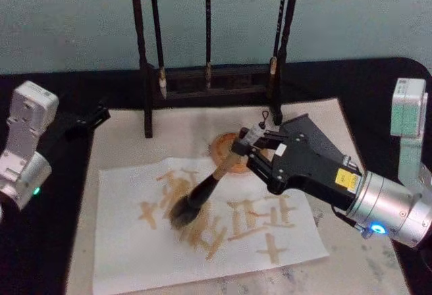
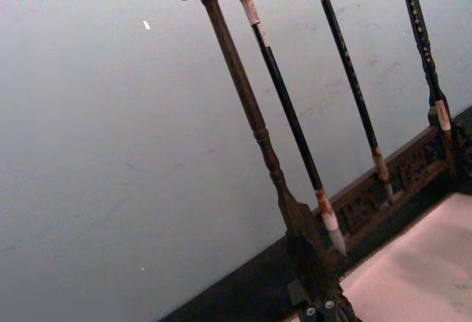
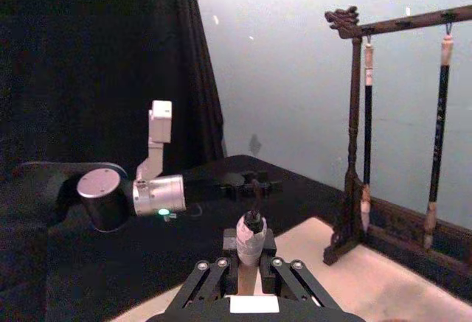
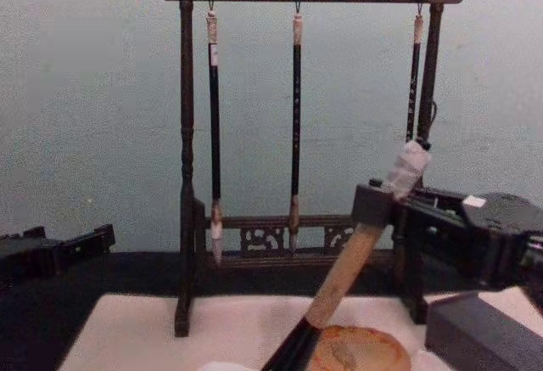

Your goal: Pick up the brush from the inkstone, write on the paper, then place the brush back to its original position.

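The brush (image 1: 206, 187) leans with its bushy head pressed on the paper (image 1: 128, 254) among tan strokes (image 1: 243, 217), its handle slanting up past the inkstone (image 1: 220, 148) just behind. The right gripper (image 1: 244, 148) has its fingers clamped on the handle's upper end. The left gripper (image 1: 91, 118) sits parked well off to the left.

We look at a staged calligraphy station, more lab bench than home study: a black-draped table (image 1: 378, 86) against a bare pale wall (image 1: 67, 18), a black curtain (image 3: 110, 57), a carved wooden brush rack (image 4: 185, 133), a pale mat (image 1: 121, 133) and marked paper (image 1: 128, 261).
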Motion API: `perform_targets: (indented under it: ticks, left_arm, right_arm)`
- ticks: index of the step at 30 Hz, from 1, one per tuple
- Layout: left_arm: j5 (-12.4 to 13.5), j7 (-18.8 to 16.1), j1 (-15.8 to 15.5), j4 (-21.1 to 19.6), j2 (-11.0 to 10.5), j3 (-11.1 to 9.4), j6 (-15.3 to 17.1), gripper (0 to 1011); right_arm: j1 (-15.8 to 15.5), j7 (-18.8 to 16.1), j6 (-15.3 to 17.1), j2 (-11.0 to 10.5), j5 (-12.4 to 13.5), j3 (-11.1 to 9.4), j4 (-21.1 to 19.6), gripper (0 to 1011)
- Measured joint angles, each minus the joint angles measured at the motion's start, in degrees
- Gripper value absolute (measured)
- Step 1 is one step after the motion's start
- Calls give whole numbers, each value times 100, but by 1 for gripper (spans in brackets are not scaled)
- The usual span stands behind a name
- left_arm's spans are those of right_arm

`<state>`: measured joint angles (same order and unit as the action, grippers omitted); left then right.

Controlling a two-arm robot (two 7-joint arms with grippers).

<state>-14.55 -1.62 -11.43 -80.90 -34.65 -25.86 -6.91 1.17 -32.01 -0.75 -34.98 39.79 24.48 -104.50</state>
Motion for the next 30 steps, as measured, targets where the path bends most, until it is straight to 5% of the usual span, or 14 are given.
perform_targets:
  ticks: [15, 30]
  left_arm:
    - [0, 0, 0, 0, 0, 0, 0, 1002]
    - [0, 0, 0, 0, 0, 0, 0, 1002]
  right_arm:
    - [-73, 25, -17, -175, 152, -178, 153, 164]
    - [-344, -20, -148, -409, 438, -581, 278, 164]
